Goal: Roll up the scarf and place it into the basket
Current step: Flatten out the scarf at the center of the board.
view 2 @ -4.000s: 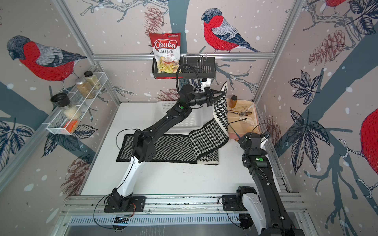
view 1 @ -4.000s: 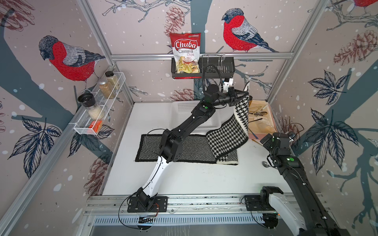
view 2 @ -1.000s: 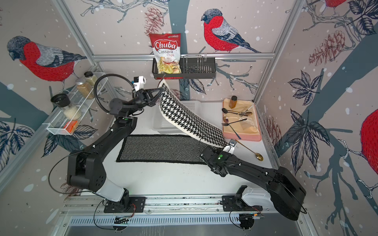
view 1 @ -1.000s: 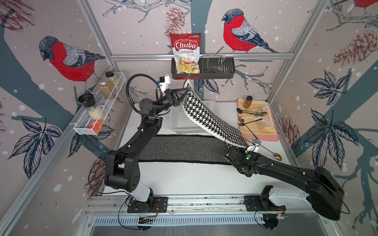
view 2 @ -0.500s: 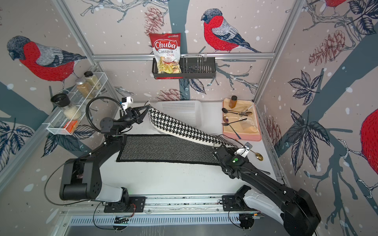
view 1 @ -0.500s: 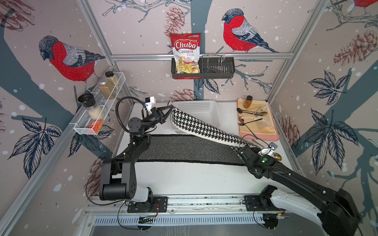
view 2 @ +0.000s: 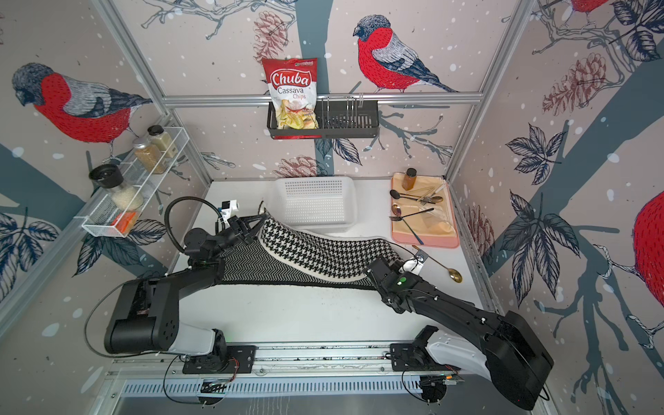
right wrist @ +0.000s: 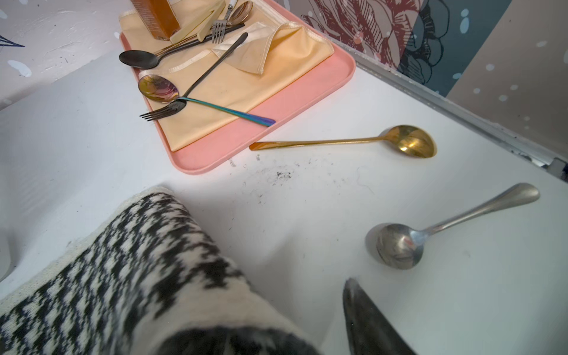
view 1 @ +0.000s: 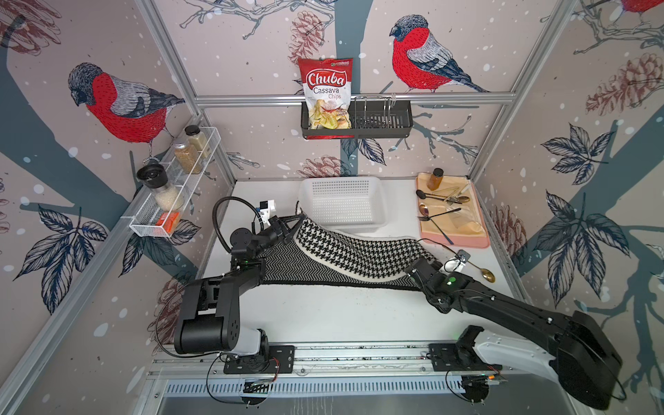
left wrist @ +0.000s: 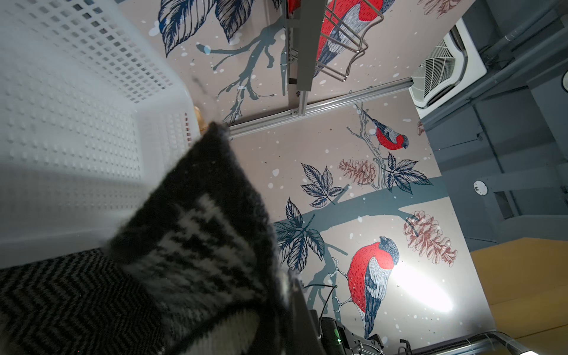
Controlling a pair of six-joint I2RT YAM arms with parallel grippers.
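Black-and-white knit, the scarf [view 1: 359,251] lies across the middle of the white table [view 1: 341,316], doubled over on itself. Its herringbone face lies flat as the lower layer. The houndstooth face runs over it on a slant from the fold at the right end up to the left end.

The left gripper [view 1: 289,230] is clamped on the scarf's upper corner and holds it raised off the table just beside the front left corner of the basket [view 1: 341,201]. In the left wrist view the dark corner [left wrist: 215,172] sticks out past the jaws, in front of the basket's perforated wall [left wrist: 76,129]. Whether the cloth touches the basket I cannot tell. No part of the scarf is inside the basket.

The right gripper [view 1: 420,269] sits at the fold. Its jaws stand apart. One finger [right wrist: 368,316] shows in the right wrist view with bare table between it and the cloth, and the other is hidden by the scarf. It grips nothing.

Beyond the fold lie a pink tray [view 1: 456,241], a gold spoon [right wrist: 405,141] and a silver spoon [right wrist: 396,246], all apart from the scarf.
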